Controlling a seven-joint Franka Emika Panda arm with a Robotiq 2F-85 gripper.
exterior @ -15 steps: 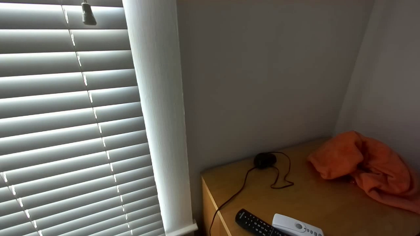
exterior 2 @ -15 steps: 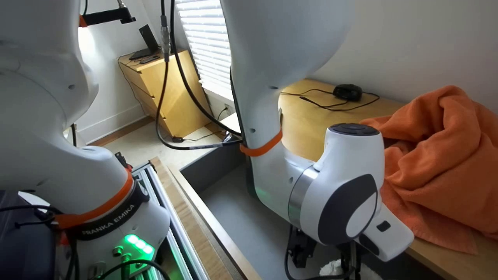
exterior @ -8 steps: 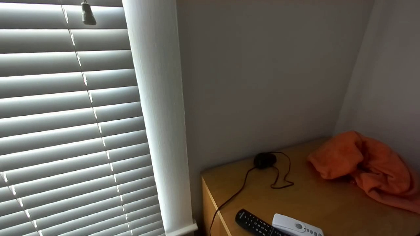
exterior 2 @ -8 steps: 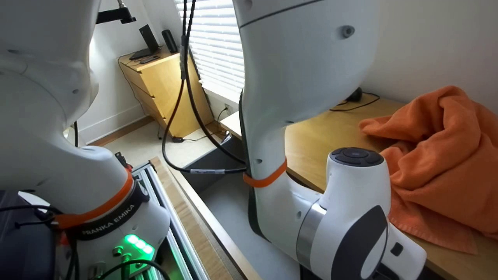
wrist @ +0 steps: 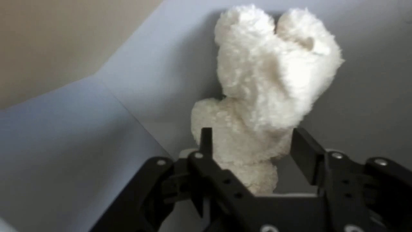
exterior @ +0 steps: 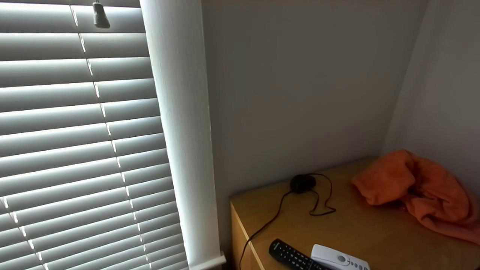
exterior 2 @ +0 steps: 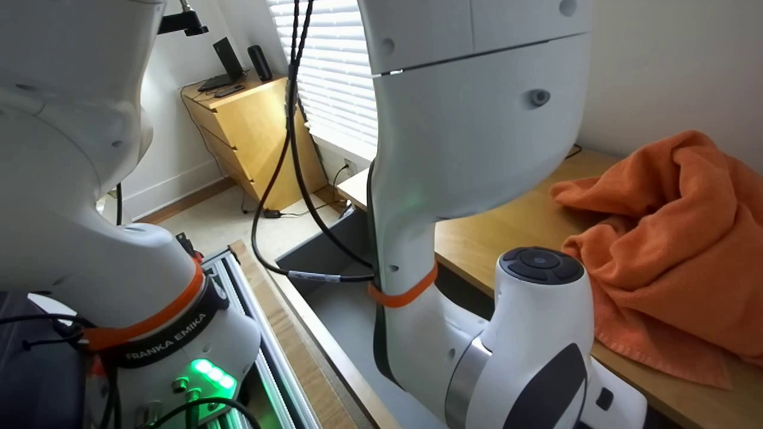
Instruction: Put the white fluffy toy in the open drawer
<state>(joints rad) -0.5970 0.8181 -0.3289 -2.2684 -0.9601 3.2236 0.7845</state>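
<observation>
In the wrist view, we see the white fluffy toy (wrist: 260,83) inside the grey drawer (wrist: 148,87), the gripper (wrist: 251,137) before it, jaws apart. We judge the toy light, soft, hardly fragile: best grasped across its middle.

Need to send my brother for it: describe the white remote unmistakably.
In an exterior view, find the wooden dresser beside the window blinds. At the picture's bottom edge, right of a black remote, lies the white remote. Its pale casing and round grey button set it apart.
</observation>
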